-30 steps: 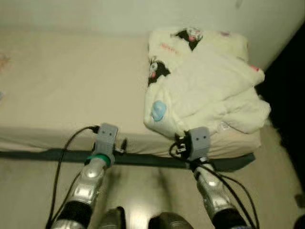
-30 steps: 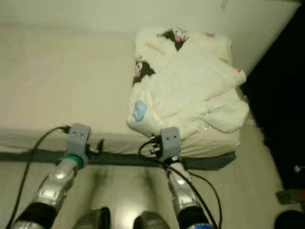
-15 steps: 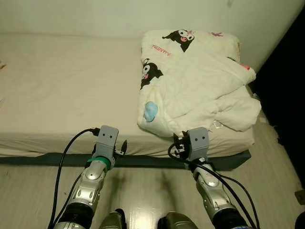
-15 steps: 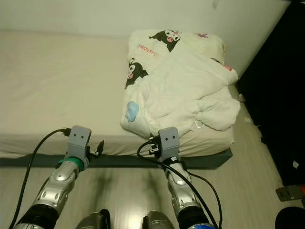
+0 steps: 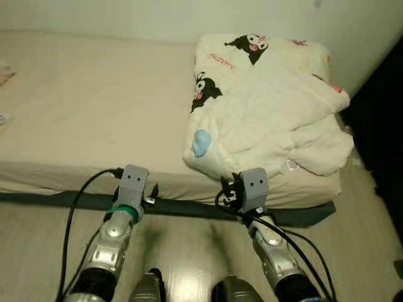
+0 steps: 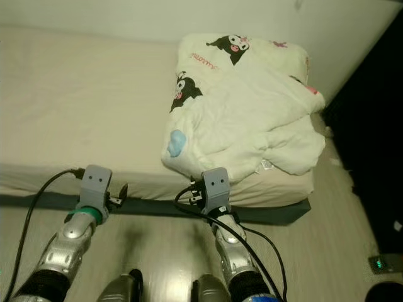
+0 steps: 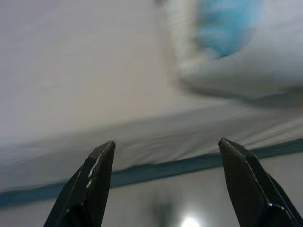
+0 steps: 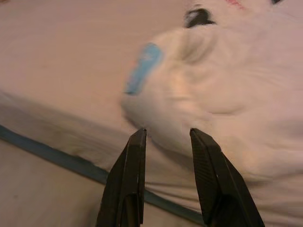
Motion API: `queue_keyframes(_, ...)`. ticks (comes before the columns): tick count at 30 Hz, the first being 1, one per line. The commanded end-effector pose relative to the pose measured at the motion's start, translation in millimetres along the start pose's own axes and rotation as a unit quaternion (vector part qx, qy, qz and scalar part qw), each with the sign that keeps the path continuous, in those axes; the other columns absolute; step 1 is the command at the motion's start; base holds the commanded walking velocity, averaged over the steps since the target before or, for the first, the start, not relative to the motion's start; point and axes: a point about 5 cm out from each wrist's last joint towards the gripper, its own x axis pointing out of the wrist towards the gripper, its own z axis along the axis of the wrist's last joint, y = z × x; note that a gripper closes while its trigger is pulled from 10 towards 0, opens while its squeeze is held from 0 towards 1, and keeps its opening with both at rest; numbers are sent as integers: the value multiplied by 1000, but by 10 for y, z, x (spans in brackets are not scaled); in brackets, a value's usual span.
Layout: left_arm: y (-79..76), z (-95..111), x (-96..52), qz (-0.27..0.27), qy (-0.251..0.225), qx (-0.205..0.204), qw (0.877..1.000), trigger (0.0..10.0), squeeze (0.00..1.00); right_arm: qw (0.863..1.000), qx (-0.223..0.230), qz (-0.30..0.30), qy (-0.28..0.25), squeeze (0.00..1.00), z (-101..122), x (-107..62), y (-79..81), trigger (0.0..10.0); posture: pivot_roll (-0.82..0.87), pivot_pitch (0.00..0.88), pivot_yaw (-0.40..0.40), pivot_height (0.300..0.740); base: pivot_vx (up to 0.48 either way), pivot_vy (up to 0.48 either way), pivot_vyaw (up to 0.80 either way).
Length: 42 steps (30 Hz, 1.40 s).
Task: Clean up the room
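The right gripper (image 8: 165, 137) was held out low in front of the robot, its two black fingers parted by a narrow gap with nothing between them, aimed at the near edge of the crumpled blanket (image 5: 264, 107). The left gripper (image 7: 165, 156) was spread much wider, also empty, facing the bare side of the mattress (image 5: 94, 113) with the blanket's blue patch (image 5: 201, 143) off to one side of its line.

From where I stood, the cream blanket with its black cartoon prints lay heaped at the right end of the bed, against the wall (image 5: 189, 16), its lower fold hanging just over the mattress edge above the dark bed base (image 5: 189, 207). Both grippers were short of the bed, over the pale floor (image 5: 189, 251).

The trouble I expected lay in the grab. With so slim an opening, the right fingers looked likely to pinch only a thin top layer, so a pull would drag one fold and leave the heap bunched. A hard tug toward the floor could also slide the whole soft pile off the bed. The cables (image 5: 79, 201) looping from each wrist hung near the bed base and might have snagged there as the arms reached forward.
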Motion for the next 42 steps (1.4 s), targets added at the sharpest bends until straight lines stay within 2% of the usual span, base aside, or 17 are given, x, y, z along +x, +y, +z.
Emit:
queue_keyframes(1, 23, -61, -22, 0, 11, 2, 1000, 10000, 0, 1000, 5, -2, 8, 0, -33, -18, 5, 10000, -85, 69, 24, 720, 0, -289, 0)
queue_keyframes(28, 21, -55, -15, -1, 12, 5, 1000, 10000, 0, 1000, 6, -2, 8, 0, -36, -24, 8, 10000, -87, 73, 28, 720, 0, -254, 0)
queue_keyframes(42, 34, -63, -9, 5, 15, -9, 1000, 10000, 0, 1000, 7, -2, 9, 0, -38, -29, 12, 10000, -86, 75, 27, 720, 0, 0, 0)
